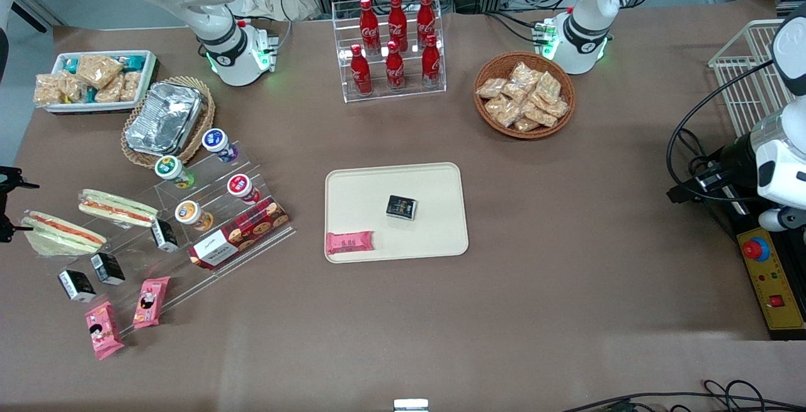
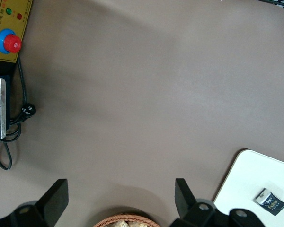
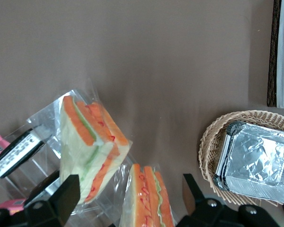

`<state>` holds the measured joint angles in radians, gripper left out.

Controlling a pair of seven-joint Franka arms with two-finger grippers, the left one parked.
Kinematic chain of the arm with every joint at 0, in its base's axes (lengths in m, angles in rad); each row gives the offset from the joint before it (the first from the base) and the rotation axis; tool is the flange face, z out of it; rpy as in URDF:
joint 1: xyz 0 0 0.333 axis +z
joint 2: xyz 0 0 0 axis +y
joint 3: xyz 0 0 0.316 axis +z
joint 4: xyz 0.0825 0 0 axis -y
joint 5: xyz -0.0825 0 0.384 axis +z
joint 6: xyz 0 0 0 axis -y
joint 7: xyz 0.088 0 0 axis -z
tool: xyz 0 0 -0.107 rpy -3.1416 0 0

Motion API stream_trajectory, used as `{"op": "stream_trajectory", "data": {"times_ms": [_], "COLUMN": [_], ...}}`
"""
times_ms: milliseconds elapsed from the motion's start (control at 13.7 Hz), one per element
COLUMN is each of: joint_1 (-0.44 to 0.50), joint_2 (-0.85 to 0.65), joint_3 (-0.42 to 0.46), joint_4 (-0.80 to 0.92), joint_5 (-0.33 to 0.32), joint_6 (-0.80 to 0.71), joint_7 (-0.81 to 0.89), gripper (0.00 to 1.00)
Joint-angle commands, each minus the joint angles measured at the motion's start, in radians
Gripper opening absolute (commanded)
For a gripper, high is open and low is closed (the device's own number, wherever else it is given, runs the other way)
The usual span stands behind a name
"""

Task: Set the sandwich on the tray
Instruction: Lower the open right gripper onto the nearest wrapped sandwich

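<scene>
End effector [image 3: 128,196] at working arm's end of bench, only just inside the front frame edge. Fingers apart, nothing held, and looks clear above the goods, not touching.

Sandwich [image 3: 146,198] lines up between the fingers in wrist cam. In front cam it sits on the clear acrylic step rack [image 1: 208,223], lower half of frame. Second sandwich [image 1: 60,234] just beside it, nearer the front cam.

Tray [image 1: 441,176] centre of front frame, well apart from the sandwiches. Already carries a black packet [image 1: 401,207] mid-tray and a pink bar [image 1: 349,242] at the near corner toward working arm.

Step in hand, prob: descend & grasp.
- Centre over the bread wedge, not the loose wrap, since film will likely slip.
- Close across the thin axis w/ light force; soft, will crush.
- Keep fingers off the neighbour sandwich & rack edge.
- Lift straight up before traversing.
- Drop in bare tray area farther from front cam, away from both items.
</scene>
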<state>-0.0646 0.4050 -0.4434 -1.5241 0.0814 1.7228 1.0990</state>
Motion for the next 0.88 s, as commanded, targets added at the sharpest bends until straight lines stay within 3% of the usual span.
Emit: {"op": "stream_trajectory", "data": {"times_ms": [0, 805], "joint_1": [-0.001, -0.041], "joint_2": [0.011, 0.041], "joint_3": [-0.001, 0.002], "joint_4": [0.004, -0.019], "joint_5": [0.055, 0.09], "joint_6": [0.034, 0.113], "joint_7": [0.016, 0.002], "gripper": [0.94, 0.93]}}
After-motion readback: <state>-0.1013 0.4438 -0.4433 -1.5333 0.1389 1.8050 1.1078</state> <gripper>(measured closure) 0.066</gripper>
